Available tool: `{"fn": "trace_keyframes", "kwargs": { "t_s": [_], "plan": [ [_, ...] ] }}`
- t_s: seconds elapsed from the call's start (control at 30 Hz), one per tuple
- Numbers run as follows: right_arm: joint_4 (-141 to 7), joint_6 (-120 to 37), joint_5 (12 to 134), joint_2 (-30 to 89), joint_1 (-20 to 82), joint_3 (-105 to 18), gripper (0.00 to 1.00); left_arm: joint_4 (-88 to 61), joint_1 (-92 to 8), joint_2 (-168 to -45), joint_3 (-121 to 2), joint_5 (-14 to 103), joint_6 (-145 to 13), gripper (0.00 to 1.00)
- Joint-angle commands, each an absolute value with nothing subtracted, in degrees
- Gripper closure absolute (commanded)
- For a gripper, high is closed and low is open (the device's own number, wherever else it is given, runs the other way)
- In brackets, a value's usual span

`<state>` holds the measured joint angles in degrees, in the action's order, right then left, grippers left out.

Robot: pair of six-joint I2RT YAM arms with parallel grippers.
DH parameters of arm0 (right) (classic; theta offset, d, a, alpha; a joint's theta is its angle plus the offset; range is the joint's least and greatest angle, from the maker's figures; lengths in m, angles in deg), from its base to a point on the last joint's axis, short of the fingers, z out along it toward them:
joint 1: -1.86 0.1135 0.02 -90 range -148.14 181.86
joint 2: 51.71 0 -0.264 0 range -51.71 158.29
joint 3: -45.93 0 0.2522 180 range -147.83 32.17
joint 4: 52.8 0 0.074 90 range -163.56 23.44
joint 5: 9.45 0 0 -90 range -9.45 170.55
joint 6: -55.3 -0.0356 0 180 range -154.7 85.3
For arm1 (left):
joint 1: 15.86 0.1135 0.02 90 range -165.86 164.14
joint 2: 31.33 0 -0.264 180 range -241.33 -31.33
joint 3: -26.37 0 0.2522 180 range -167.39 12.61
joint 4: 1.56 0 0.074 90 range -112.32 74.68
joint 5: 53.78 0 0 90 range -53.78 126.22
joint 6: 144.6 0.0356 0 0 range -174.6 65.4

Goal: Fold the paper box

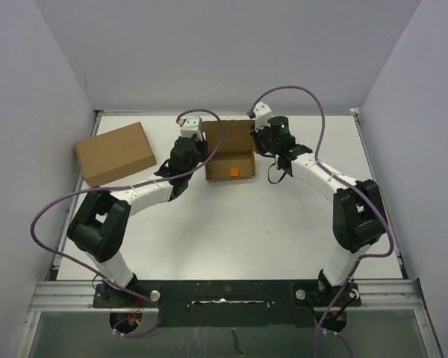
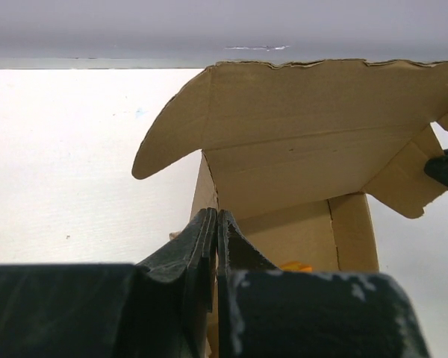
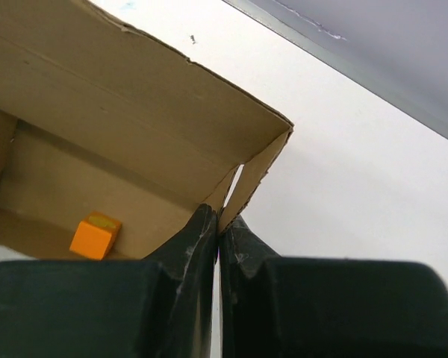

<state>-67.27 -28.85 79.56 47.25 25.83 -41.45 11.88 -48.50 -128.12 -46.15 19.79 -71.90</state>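
Observation:
The paper box (image 1: 229,159) is brown cardboard and stands half formed at the back middle of the table, its lid flap raised behind it. My left gripper (image 1: 200,153) is shut on the raised lid's left side flap; the left wrist view shows its jaws (image 2: 216,218) pinched on that flap. My right gripper (image 1: 258,145) is shut on the lid's right side flap; the right wrist view shows its jaws (image 3: 220,220) clamped on that flap. A tiny orange cube (image 3: 95,235) lies inside the box, also seen from above (image 1: 234,173).
A larger plain brown cardboard box (image 1: 115,153) lies at the back left of the white table (image 1: 231,231). Grey walls stand behind and at both sides. Purple cables loop over both arms.

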Motion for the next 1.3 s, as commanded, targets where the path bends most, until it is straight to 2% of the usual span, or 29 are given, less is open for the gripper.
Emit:
{"fn": "trace_keyframes", "kwargs": {
  "t_s": [0.0,0.33,1.27],
  "plan": [
    [-57.68,-33.21,79.66,49.96,27.79,-40.96,1.0,23.26,-49.98,-130.22,-45.93,23.34,-70.87,1.0],
    [-55.69,-38.15,77.84,53.65,28.18,-42.09,1.0,24.72,-47.24,-131.07,-42.62,26.76,-73.13,1.0],
    [-48.34,-39.07,80.11,45.14,31.97,-25.15,0.99,31.4,-50.02,-127.72,-28.28,22.71,-75.69,1.0]
  ]
}}
